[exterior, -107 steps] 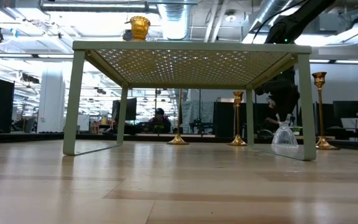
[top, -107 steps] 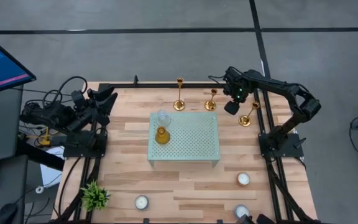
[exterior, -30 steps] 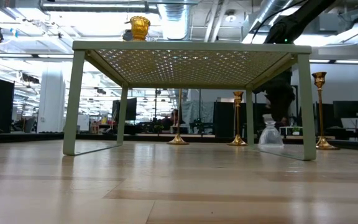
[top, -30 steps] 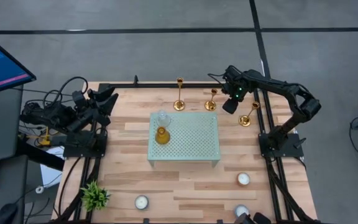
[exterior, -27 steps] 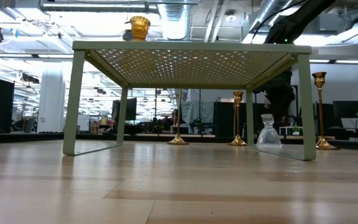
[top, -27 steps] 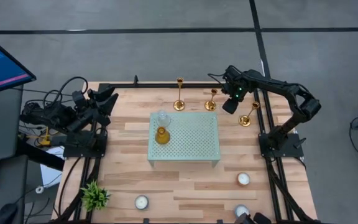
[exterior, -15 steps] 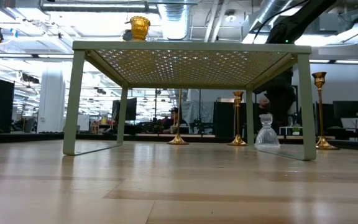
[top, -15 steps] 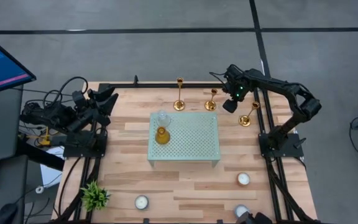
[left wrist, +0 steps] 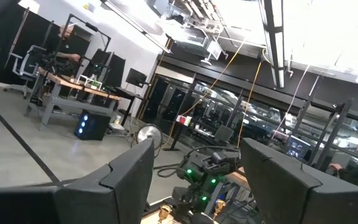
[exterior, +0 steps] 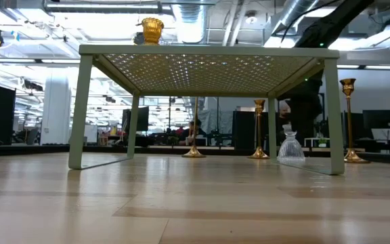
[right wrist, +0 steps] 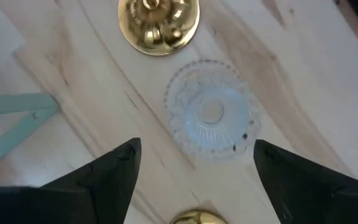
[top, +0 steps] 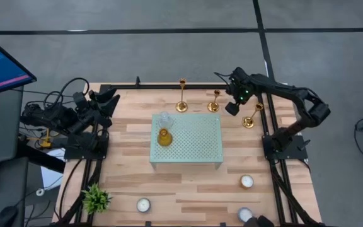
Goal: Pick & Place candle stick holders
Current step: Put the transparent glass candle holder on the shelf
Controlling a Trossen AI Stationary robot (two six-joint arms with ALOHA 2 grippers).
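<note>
Now we see the right gripper point(top: 230, 108) poised over the far right part of the wooden counter point(top: 188, 183), its fingers point(right wrist: 110, 174) spread wide and holding nothing. Directly beneath them, in the right wrist view, stands a small clear glass cup point(right wrist: 211, 116) on the wood, apart from both fingers and centred in the gap. The three gold candle stick holders stand upright along the far edge: the tall candlestick point(top: 181, 94) just beyond the pale green perforated stand point(top: 194, 142), the short candlestick point(top: 213, 101) just beside the right gripper on its left, and the third candlestick point(top: 252, 115) just to the gripper's right. In the wrist view a gold round base point(right wrist: 158, 22) lies just beyond the glass cup, and another gold rim point(right wrist: 194, 218) peeks in near the fingers; neither touches them. On the green stand sit a second clear glass cup point(top: 164, 119) and an amber glass cup point(top: 164, 137). White tealights point(top: 246, 181) and a small green plant point(top: 96, 198) rest near the front edge. The left gripper point(top: 109, 101) waits at the counter's left edge, its fingers point(left wrist: 132, 171) parted and empty.
</note>
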